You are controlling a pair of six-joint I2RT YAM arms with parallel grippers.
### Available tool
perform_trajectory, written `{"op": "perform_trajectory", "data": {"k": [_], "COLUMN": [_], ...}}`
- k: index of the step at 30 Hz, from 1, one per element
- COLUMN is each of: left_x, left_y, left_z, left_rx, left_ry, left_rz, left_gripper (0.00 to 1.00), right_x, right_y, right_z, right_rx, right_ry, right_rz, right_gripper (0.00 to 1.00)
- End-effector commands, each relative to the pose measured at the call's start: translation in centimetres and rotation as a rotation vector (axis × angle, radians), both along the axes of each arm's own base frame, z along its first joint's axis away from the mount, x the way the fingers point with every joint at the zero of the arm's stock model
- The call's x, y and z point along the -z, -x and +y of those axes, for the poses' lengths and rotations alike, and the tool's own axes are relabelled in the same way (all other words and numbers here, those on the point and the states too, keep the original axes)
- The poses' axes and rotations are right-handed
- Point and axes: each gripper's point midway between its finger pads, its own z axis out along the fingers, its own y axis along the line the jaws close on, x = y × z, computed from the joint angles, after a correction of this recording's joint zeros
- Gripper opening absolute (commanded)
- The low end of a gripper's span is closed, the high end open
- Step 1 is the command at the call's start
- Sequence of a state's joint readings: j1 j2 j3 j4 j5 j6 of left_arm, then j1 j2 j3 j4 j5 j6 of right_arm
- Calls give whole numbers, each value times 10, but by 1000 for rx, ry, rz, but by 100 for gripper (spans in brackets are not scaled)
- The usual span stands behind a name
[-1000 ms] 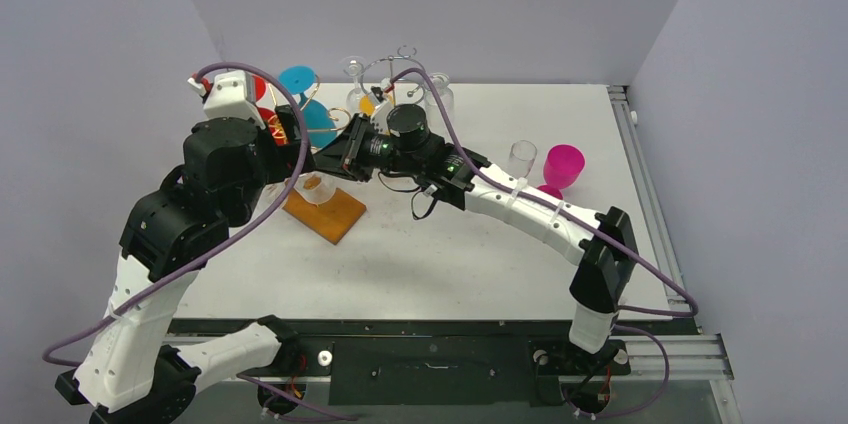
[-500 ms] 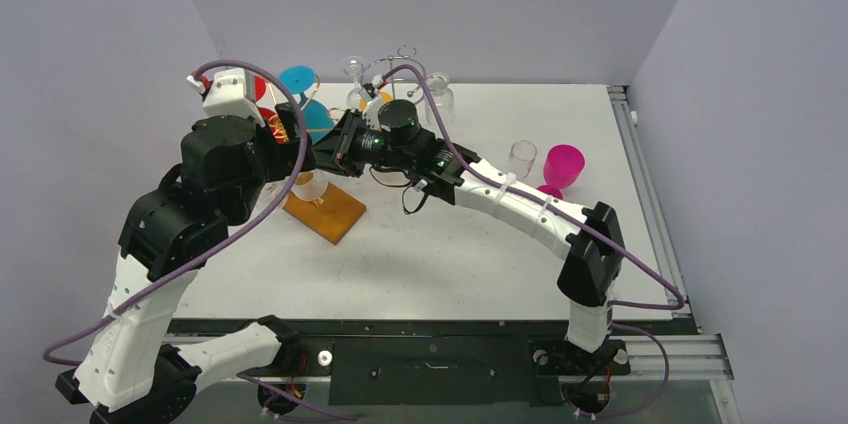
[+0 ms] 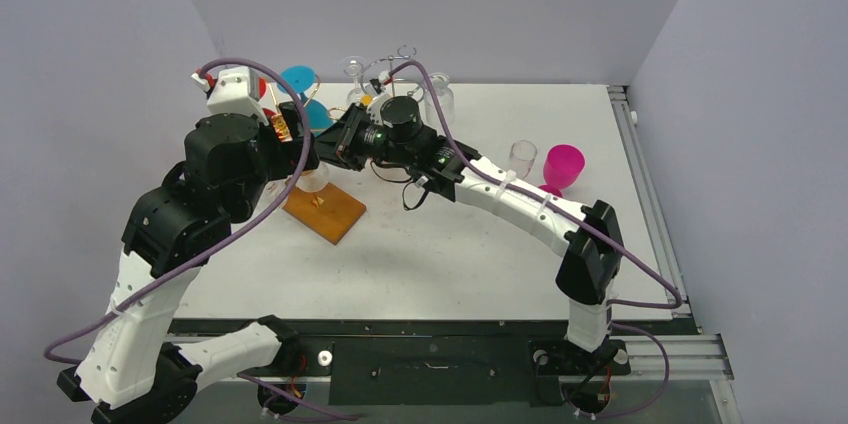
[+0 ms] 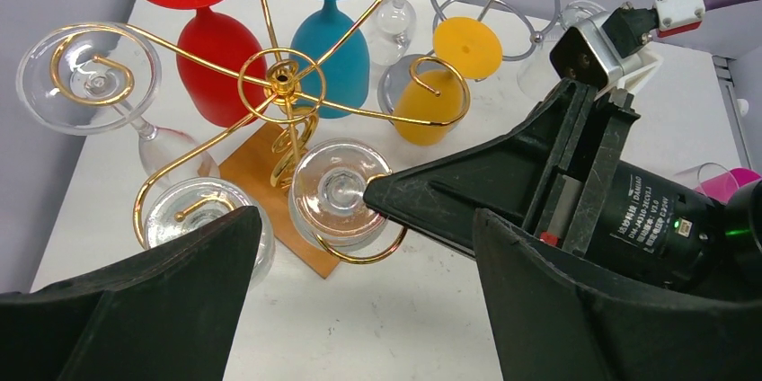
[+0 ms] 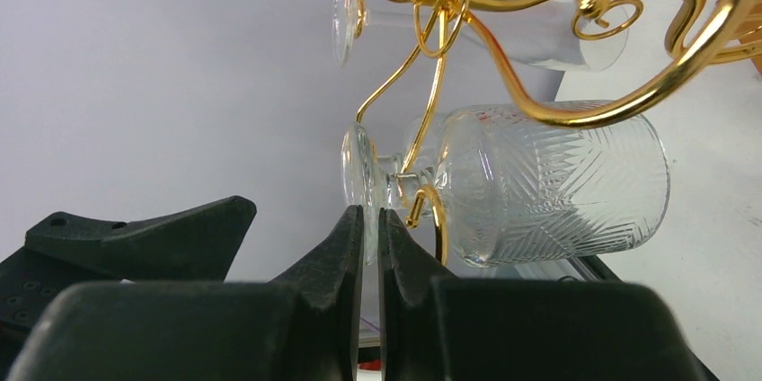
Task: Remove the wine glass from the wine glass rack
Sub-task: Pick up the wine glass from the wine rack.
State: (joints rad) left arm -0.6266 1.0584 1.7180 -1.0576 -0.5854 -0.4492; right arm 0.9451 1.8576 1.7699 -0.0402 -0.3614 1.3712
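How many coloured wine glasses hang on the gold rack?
2, both seen from the left wrist: the red glass at the gold rack's back left, the blue glass beside it. None appears hidden.

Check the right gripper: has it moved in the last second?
Yes. In the top view the right gripper has shifted farther back and slightly left, judged against the orange wooden rack base, which stays put.

Pushes the closed right jaws farther back, up to the foot of the clear wine glass (image 4: 334, 194) on the gold rack (image 4: 283, 84); edges the left arm (image 3: 228, 149) slightly right.
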Motion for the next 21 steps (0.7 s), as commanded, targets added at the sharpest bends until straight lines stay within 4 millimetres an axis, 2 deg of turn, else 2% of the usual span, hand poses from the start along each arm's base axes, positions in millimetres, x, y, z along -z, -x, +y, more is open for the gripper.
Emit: {"op": "perform_trajectory", "data": {"k": [1, 7, 16, 21], "left_x": [-25, -26, -26, -27], "left_y": [-1, -2, -5, -6], "left_z": [-2, -4, -8, -11], "left_rx": [13, 18, 31, 39], "left_ry": [46, 46, 49, 54], "left_rz": [-72, -71, -69, -68], "left_gripper": [85, 85, 85, 85], "right_x": [-67, -71, -77, -79], "right_y": [-14, -22, -34, -33], "right_z": [-6, -8, -25, -35], "right_rx": [53, 79, 140, 155], "right_ry": [-168, -178, -180, -185], "right_rz": [-104, -102, -116, -119], "right_gripper": [0, 0, 0, 0]}}
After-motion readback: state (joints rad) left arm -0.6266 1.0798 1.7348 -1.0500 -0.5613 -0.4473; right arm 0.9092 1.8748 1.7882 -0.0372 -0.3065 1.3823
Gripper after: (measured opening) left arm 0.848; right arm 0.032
